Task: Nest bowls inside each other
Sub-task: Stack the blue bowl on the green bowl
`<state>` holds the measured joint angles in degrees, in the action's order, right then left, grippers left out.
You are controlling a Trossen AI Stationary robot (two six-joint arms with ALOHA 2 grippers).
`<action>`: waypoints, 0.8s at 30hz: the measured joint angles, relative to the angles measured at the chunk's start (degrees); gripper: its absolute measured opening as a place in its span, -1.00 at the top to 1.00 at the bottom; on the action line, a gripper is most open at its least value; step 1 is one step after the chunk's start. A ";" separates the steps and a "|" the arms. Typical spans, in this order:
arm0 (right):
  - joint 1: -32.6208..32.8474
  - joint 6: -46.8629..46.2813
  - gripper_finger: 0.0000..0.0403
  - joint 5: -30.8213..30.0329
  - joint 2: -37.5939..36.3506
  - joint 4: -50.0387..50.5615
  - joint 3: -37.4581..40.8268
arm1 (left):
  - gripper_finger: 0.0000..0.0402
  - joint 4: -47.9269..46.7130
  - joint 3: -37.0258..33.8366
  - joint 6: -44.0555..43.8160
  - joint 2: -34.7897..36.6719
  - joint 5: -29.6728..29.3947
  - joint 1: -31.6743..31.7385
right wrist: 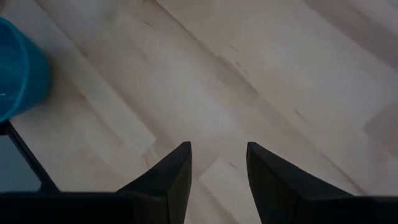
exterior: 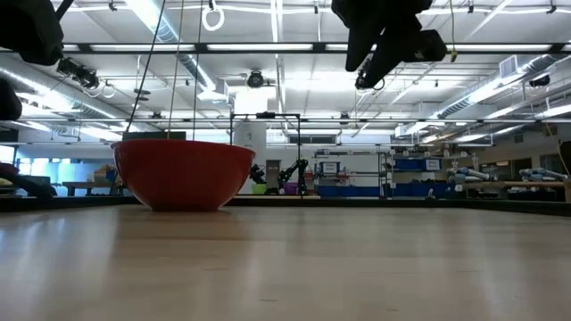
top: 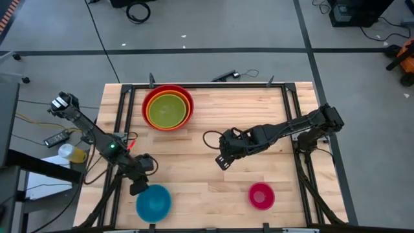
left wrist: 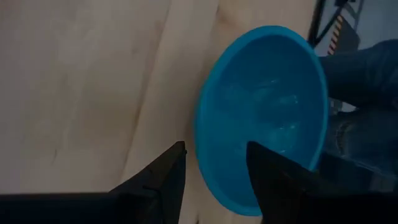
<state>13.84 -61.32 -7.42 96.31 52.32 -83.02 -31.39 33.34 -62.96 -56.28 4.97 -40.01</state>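
L gripper [left wrist: 214,171] jaws open astride blue bowl [left wrist: 267,112] rim; R gripper [right wrist: 217,168] mid-table, jaws open, empty.

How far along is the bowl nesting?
Done: orange bowl and green bowl sit nested in the red bowl. In hand: left pincer straddles the blue bowl's rim, open. Left: blue, then pink bowl. Right pincer hovers mid-table, empty.
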 joint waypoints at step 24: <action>0.82 -0.21 0.24 0.04 -0.11 6.80 0.00 | 0.92 3.83 1.34 10.90 -10.70 -2.27 7.47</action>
<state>14.66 -61.53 -7.38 96.20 59.12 -83.02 -27.57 34.69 -52.06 -66.98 2.70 -32.54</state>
